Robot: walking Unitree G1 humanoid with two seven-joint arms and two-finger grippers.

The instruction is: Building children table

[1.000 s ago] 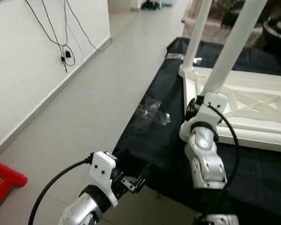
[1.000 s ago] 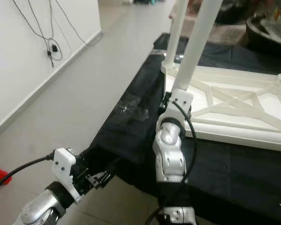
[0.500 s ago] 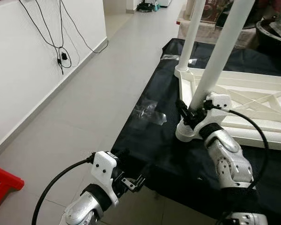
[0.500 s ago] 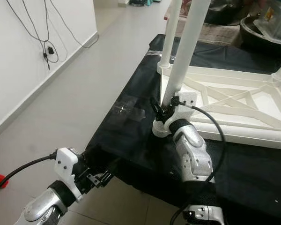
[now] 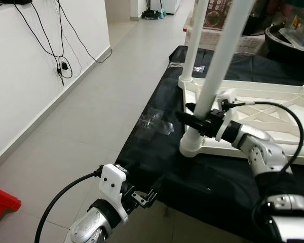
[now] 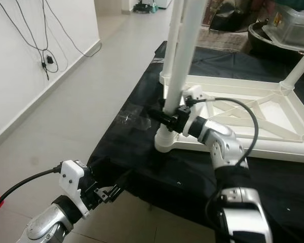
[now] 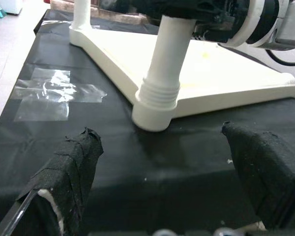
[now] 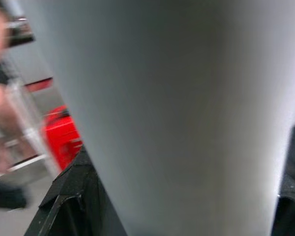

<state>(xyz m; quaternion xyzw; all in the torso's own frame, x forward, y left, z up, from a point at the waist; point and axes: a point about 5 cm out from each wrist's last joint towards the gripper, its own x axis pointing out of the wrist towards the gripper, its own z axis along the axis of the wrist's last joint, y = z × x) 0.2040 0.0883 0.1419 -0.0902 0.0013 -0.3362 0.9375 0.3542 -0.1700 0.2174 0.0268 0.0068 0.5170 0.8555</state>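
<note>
On a black cloth (image 5: 157,152) spread over a raised work surface lies the white children's table (image 6: 253,119), turned upside down so its flat top rests on the cloth and its braced underside faces up. At the near corner on the robot's left a white table leg (image 5: 218,71) stands in its ribbed socket (image 5: 191,147), its long axis running up and leaning slightly away towards the right, out of the top of the picture; a second leg (image 5: 195,40) rises at the far corner behind it. The right gripper (image 5: 195,120) reaches across from the right, level with the floor, and its black fingers are clamped around the lower part of the near leg, just above the socket; in the right wrist view the white leg stands between the two dark fingers (image 8: 69,191). The left gripper (image 5: 144,198) hangs low at the near edge of the cloth, holding nothing, its taped fingers (image 7: 73,162) spread wide apart and pointing at the socket. A crumpled clear plastic wrapper (image 5: 157,121) lies on the cloth to the left of the table.
</note>
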